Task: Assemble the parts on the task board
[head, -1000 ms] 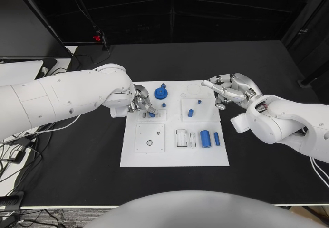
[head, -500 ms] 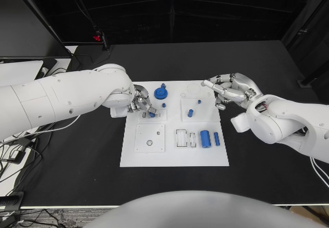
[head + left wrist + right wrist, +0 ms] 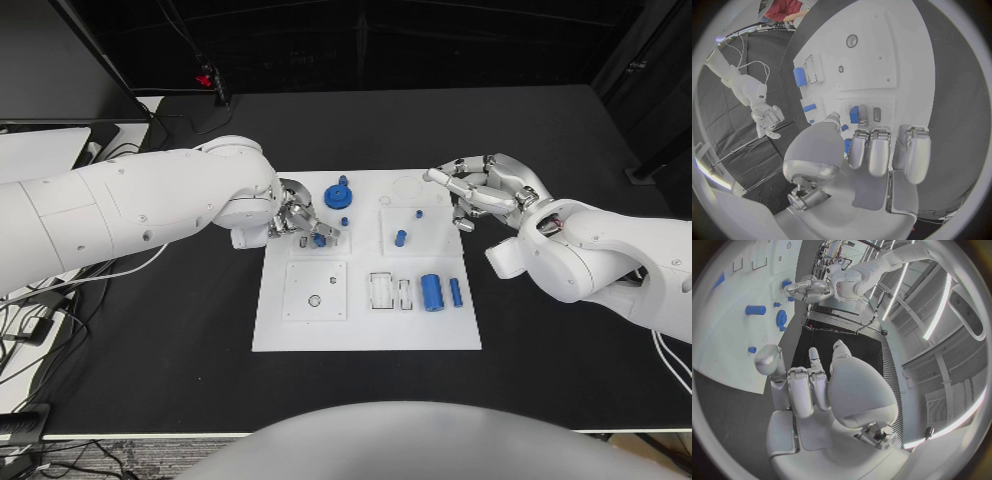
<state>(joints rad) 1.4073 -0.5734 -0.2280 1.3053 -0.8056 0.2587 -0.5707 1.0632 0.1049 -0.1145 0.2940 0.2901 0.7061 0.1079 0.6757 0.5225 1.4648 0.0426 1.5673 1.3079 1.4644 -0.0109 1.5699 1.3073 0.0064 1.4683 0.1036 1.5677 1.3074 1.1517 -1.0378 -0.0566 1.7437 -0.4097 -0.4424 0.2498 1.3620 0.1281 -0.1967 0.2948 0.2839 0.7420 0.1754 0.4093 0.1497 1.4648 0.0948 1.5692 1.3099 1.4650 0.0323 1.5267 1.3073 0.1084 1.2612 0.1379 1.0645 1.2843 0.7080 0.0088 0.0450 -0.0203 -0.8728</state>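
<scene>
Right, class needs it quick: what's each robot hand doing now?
Left robot hand: pinching a small blue part on the task board.
Right robot hand: open, holding nothing.

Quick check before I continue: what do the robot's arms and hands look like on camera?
Both arms are smooth, glossy white shells with rounded, bulbous joints. The left hand and right hand are silver metal with segmented fingers; the wrist views show pale grey pads on the fingers and a domed grey thumb base. No markings are legible.

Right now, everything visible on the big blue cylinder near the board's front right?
The big blue cylinder looks like smooth blue plastic, short and thick. It lies on its side on the white task board, lengthwise toward the robot, between a white rectangular recess and a thinner blue pin. Neither hand touches it.
</scene>
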